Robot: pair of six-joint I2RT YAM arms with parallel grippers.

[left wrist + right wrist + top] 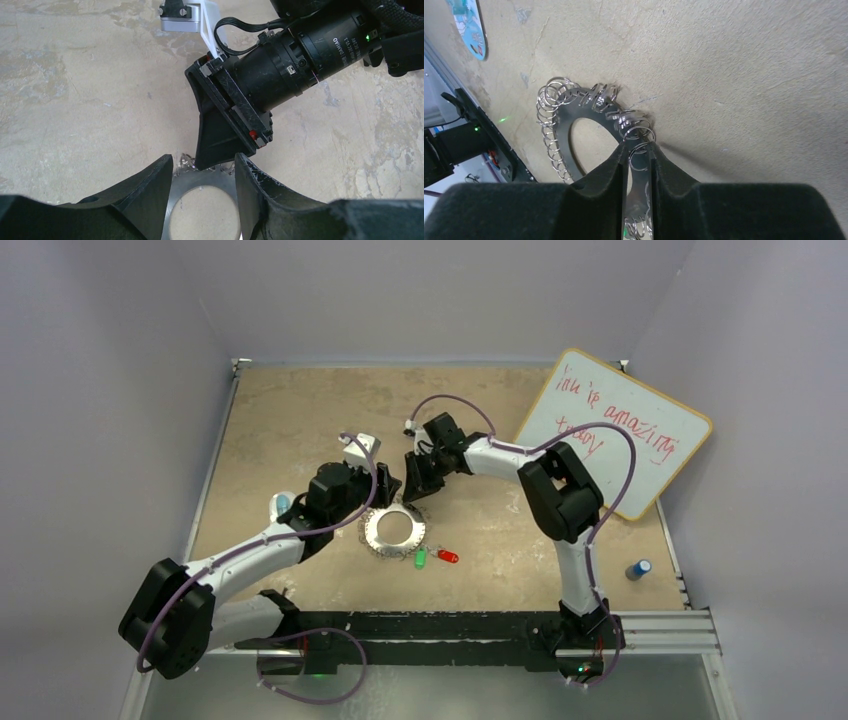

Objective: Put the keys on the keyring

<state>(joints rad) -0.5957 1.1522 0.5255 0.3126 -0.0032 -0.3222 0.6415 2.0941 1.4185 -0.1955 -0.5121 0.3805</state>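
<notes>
The right gripper (636,147) opens at the flat rim of the keyring (395,530) at its 1 o'clock; the left gripper (203,159) stands part open over it (holding nothing). The green key (421,559) and the red key (447,556) lie at its 5 o'clock on the tan table (300,410); a whiteboard (620,430) leans at 2 o'clock

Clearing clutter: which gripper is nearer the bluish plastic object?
Left. The left gripper is just right of the bluish object; the right gripper is farther right, opening at the keyring.

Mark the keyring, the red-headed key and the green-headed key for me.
keyring (372,532): top external view, left side of its flat band.
red-headed key (448,556): top external view, on its red head.
green-headed key (421,560): top external view, on its green head.
</notes>
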